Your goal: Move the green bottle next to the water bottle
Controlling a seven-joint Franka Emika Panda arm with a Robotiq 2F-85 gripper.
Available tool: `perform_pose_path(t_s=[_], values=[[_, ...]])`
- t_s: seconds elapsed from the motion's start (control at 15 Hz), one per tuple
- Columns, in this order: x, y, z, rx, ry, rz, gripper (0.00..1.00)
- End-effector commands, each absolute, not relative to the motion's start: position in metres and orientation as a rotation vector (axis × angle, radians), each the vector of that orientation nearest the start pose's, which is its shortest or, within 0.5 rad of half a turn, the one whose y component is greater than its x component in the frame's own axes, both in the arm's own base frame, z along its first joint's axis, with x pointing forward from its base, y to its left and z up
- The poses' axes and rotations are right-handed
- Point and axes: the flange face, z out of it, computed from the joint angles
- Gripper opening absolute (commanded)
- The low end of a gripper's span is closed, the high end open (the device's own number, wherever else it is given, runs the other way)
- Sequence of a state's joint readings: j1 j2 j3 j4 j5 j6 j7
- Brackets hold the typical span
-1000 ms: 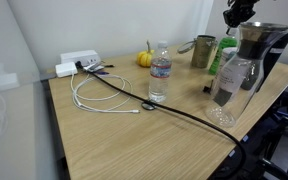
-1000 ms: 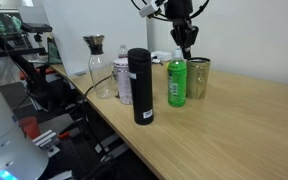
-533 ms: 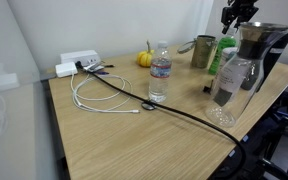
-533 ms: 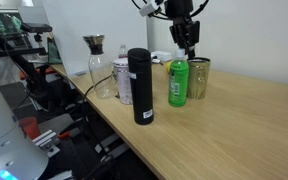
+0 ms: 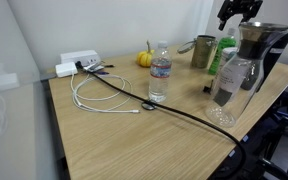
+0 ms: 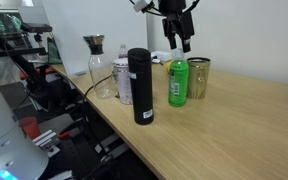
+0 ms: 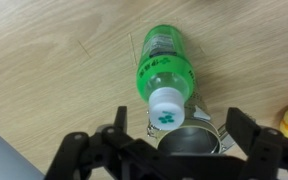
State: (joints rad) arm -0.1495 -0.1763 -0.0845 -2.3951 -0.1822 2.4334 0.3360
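Green translucent plastic, the slim bottle with its pale cap looks light, thin-walled and easily squashed; grip it gently below the shoulder. The gripper hangs above, jaws spread, empty.

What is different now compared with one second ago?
The gripper rose, open and empty, away from the green bottle. Nothing was taken or let go. The green bottle stands unmoved beside the metal mug; the water bottle did not move either.

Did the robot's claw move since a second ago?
Yes. The gripper went up, so it is now higher above the green bottle, which stayed put.
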Motion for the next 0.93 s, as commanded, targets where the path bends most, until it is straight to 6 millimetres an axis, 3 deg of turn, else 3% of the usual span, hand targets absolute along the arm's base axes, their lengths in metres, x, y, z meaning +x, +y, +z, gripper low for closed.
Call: perform_pose_path(t_s=[0.0, 0.6, 0.67, 0.73, 0.87], values=[[0.473, -0.11, 0.403, -3.155, 0.731, -0.29, 1.0], [0.476, -0.113, 0.394, -3.15, 0.796, -0.337, 1.0], [0.476, -0.114, 0.393, -3.148, 0.807, -0.336, 0.92], [0.476, -0.115, 0.392, -3.143, 0.82, -0.337, 0.74], [0.475, -0.117, 0.392, -3.138, 0.845, -0.338, 0.6]])
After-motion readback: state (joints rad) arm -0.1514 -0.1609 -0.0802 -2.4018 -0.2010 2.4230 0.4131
